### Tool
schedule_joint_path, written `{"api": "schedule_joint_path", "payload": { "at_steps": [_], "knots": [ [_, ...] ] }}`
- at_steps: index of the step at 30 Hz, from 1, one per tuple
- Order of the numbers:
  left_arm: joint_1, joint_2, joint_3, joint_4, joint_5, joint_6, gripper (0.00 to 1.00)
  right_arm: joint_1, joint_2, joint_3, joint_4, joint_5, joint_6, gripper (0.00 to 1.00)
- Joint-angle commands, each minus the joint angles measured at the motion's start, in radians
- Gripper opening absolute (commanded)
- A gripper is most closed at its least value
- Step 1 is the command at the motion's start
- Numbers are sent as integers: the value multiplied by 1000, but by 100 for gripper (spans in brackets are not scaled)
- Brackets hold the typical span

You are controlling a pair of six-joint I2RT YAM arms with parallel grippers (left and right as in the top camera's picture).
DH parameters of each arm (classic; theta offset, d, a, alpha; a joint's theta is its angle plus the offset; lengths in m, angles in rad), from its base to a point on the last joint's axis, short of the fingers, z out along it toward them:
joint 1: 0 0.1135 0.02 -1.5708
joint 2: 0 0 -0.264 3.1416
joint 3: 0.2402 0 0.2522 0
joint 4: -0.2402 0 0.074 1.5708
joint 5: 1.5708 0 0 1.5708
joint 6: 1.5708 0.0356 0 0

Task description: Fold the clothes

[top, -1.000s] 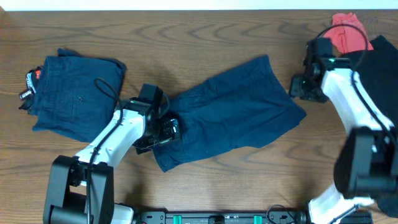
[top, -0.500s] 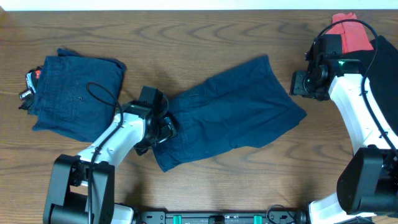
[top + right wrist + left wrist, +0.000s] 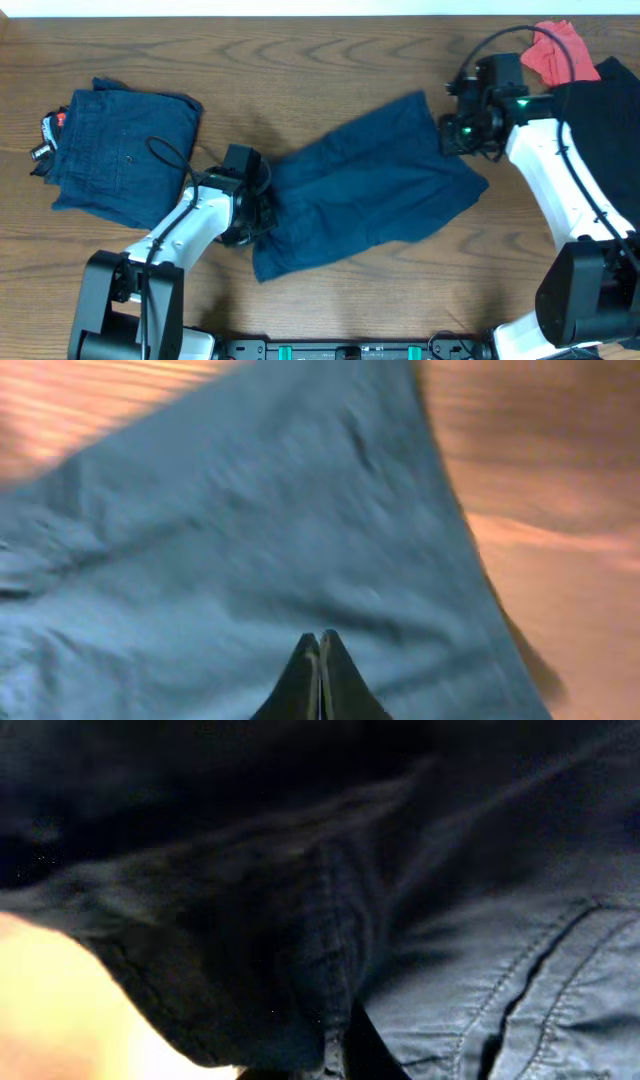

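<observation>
The clothes are navy shorts. One pair (image 3: 375, 190) lies spread out mid-table. Another (image 3: 125, 155) lies folded at the far left, with a red-and-white tag (image 3: 50, 125). My left gripper (image 3: 262, 208) sits at the spread shorts' left edge. In the left wrist view, bunched dark cloth (image 3: 300, 920) with a stitched seam fills the picture and hides the fingers, which are shut on it. My right gripper (image 3: 447, 135) hovers at the shorts' upper right corner. Its fingertips (image 3: 320, 638) are pressed together over the blue fabric (image 3: 250, 530), with no fold seen between them.
A red cloth (image 3: 555, 50) lies at the back right corner. Beside it a black garment (image 3: 605, 110) covers the right edge. Bare wooden table (image 3: 300, 60) stretches along the back and between the two navy pieces.
Both grippers have closed. The right arm swung left from beside the shorts onto their upper right corner. The left gripper pushed into the left edge, and the cloth there shifted slightly.
</observation>
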Motion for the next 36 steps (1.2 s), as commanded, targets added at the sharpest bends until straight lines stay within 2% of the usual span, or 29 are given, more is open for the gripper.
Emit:
{"api": "schedule_joint_path", "payload": {
  "at_steps": [1,6,14,20,22,23,26,30,36],
  "knots": [
    [2,-72,91,-106,-3,100,6,58,13,1,24,-129,-37,1],
    [1,-169,203,-223,-2,101,6,172,76,-1,41,-191,-37,1],
    [1,-273,259,-238,4,100,6,406,295,-1,102,-258,46,1],
    [1,-283,304,-237,5,101,6,569,446,-1,343,-314,174,1],
    [1,-283,322,-237,5,101,6,600,453,-1,436,-311,193,4],
    [1,-283,333,-237,5,101,6,615,452,1,488,-298,192,9],
    [1,-283,362,-237,4,101,6,622,434,23,512,-273,180,15],
    [1,-283,383,-237,-15,101,6,568,373,56,369,-133,177,20],
    [0,-282,383,-230,-26,100,6,409,220,56,175,96,87,25]
  ]
}}
